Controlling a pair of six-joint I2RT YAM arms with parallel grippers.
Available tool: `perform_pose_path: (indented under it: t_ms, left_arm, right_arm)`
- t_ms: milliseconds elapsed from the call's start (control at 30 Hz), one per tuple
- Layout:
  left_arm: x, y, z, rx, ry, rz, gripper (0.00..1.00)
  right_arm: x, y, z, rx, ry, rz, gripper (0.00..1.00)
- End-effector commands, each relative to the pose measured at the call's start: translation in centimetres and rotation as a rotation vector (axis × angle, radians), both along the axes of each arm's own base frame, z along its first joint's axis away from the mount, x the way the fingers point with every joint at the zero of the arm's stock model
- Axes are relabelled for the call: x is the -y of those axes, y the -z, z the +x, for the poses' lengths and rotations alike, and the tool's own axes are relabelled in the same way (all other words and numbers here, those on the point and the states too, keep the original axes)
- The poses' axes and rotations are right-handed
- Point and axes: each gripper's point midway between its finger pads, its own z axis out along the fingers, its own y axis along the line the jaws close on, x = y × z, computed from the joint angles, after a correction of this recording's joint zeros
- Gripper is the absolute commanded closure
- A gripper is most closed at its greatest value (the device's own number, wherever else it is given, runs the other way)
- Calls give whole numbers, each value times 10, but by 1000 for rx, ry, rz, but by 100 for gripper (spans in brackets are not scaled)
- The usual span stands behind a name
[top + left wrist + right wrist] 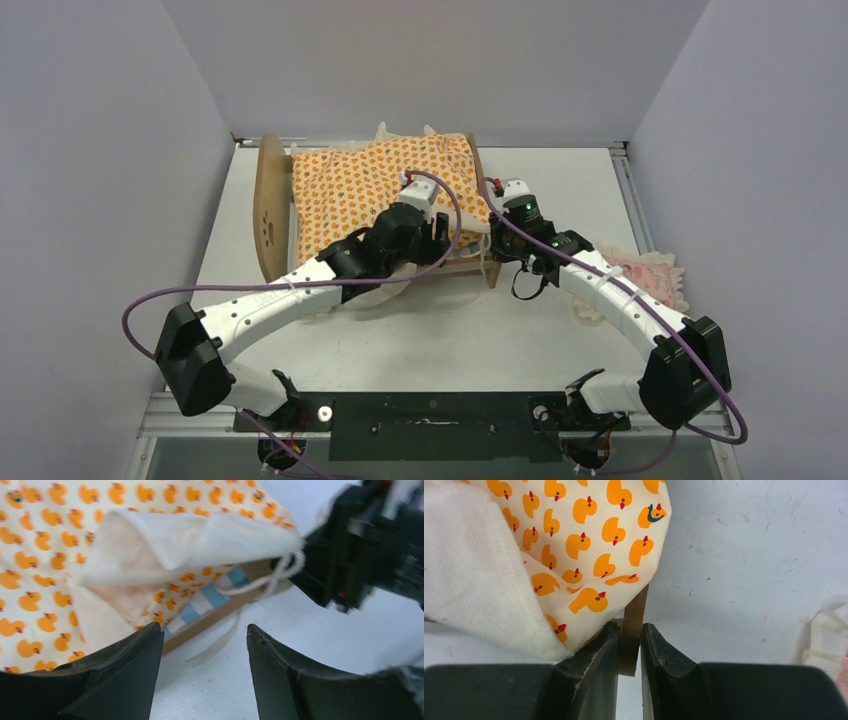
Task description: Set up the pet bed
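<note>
We look down into a small, plain booth built around a white table [440,330].

Three flat, pale grey-lilac panels close it in: we see the back wall [420,60] meeting the table's far edge, the left wall [90,170] and the right wall [750,150] slanting in from either side. A thin metal rail [633,205] runs along the table's right edge. The light is soft and even, and the shadows we find on the tabletop are faint. Up close in the right wrist view, the white surface [749,555] shows small scuffs and specks.
</note>
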Motion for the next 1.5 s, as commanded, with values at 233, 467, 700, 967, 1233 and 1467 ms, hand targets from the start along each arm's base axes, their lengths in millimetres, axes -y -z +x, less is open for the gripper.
perform_pose_path:
  t_ms: [233, 467, 700, 967, 1233, 1467]
  left_arm:
    - [54, -48, -17, 193, 187, -28, 35]
    - [80, -28, 12, 169, 135, -29, 35]
    - [57, 6, 67, 85, -69, -26, 36]
    - [34, 10, 94, 69, -140, -54, 43]
    - [31, 20, 96, 40, -133, -52, 43]
    - [26, 22, 96, 36, -137, -55, 43]
  right_arm:
    - [-18, -25, -14, 95, -52, 184, 92]
    - [-19, -28, -16, 94, -53, 202, 81]
    - [-5, -67, -28, 163, -8, 227, 65]
    - [-27, -84, -25, 220, -78, 311, 67]
    - [-55, -66, -1, 217, -145, 330, 70]
    - [-63, -63, 12, 235, -140, 352, 71]
